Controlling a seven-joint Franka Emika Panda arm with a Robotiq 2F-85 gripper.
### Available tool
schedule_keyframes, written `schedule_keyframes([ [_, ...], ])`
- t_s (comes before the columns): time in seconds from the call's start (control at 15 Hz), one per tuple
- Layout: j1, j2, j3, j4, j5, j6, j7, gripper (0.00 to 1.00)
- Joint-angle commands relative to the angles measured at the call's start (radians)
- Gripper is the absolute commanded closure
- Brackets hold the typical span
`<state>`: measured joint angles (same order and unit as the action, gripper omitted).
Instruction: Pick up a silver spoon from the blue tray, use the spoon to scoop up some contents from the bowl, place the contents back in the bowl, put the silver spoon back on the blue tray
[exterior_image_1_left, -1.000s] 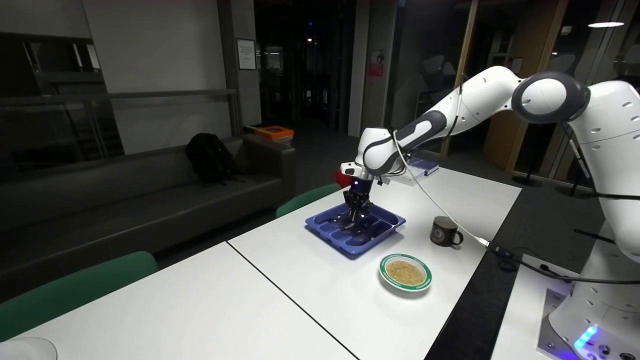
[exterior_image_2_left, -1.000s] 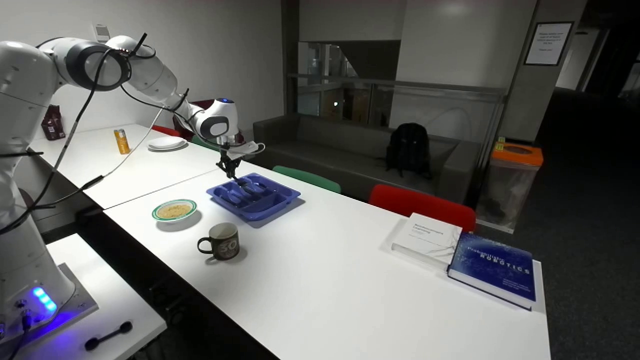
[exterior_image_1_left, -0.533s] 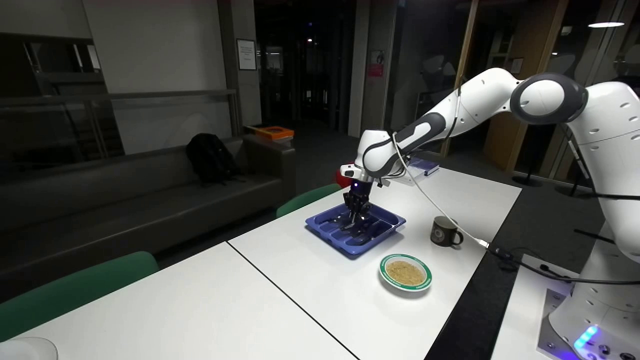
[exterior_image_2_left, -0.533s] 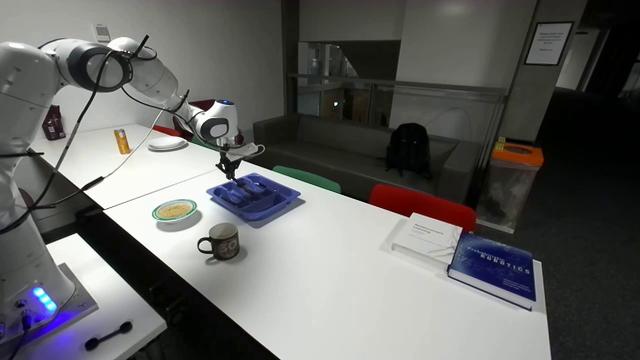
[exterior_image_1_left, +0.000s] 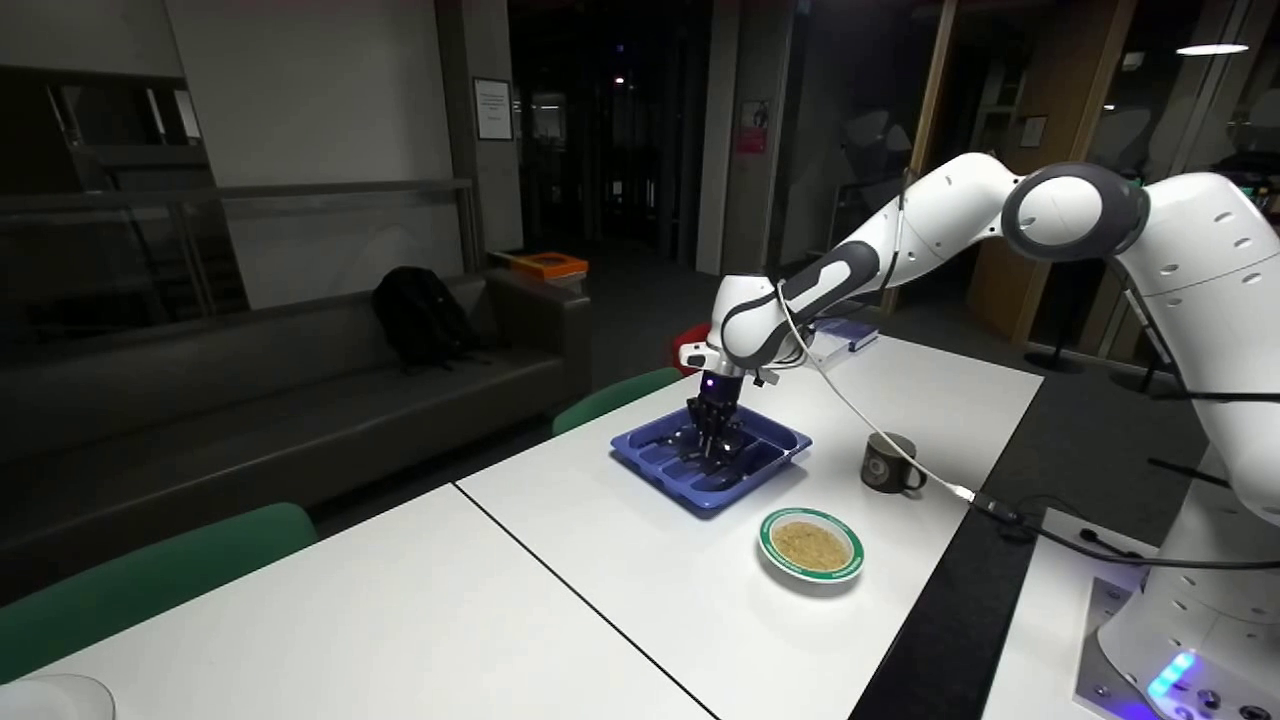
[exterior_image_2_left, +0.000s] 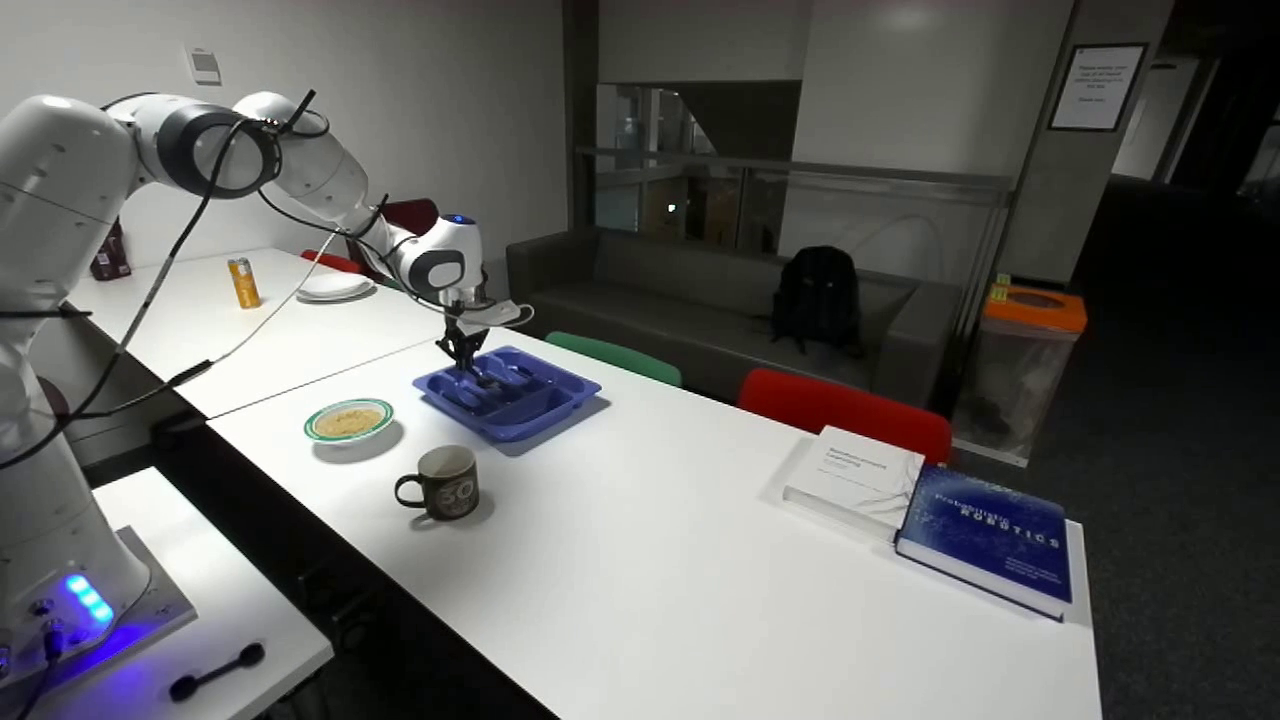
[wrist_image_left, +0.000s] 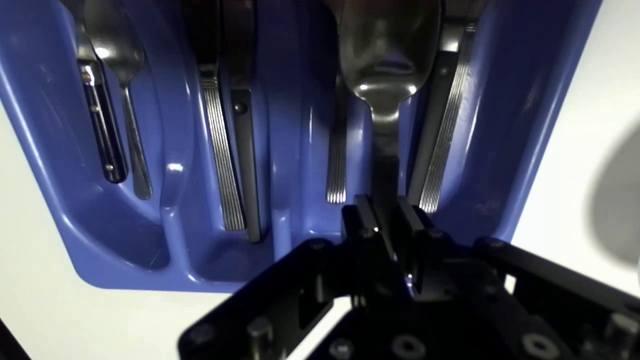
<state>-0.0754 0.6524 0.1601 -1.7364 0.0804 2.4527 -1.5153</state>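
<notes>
The blue tray (exterior_image_1_left: 660, 483) lies on the white table and also shows in an exterior view (exterior_image_2_left: 515, 432) and the wrist view (wrist_image_left: 125, 255). The silver spoon (wrist_image_left: 387, 60) points away from my gripper (wrist_image_left: 384, 206) over the tray's wide right compartment. Its dark handle fills the gap between my fingers; the handle's end is hidden. In both exterior views my gripper (exterior_image_1_left: 712, 455) (exterior_image_2_left: 465, 368) points down into the tray. The bowl (exterior_image_1_left: 771, 548) with a green-white rim stands beside the tray, also in an exterior view (exterior_image_2_left: 312, 425). Tan contents (exterior_image_1_left: 810, 546) lie in it.
A dark mug (exterior_image_1_left: 890, 463) (exterior_image_2_left: 448, 485) stands near the bowl and tray. Several knives and other cutlery (wrist_image_left: 220, 160) lie in the tray's compartments, some under and beside the spoon. Two books (exterior_image_2_left: 855, 470), white plates (exterior_image_2_left: 335, 287) and an orange can (exterior_image_2_left: 243, 283) stand farther off.
The arm has come down, and my gripper sits lower in the tray, with the spoon lower too. The tray, bowl and mug have not moved.
</notes>
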Motion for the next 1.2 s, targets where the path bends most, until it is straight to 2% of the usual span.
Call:
schedule_keyframes([
  [0.0,0.015,0.037,-0.021,0.076,-0.045,-0.045,0.052,0.97],
  [0.4,0.037,0.086,-0.045,0.161,-0.116,-0.093,0.137,0.97],
  [1.13,0.026,0.134,-0.033,0.218,-0.126,-0.154,0.116,0.97],
])
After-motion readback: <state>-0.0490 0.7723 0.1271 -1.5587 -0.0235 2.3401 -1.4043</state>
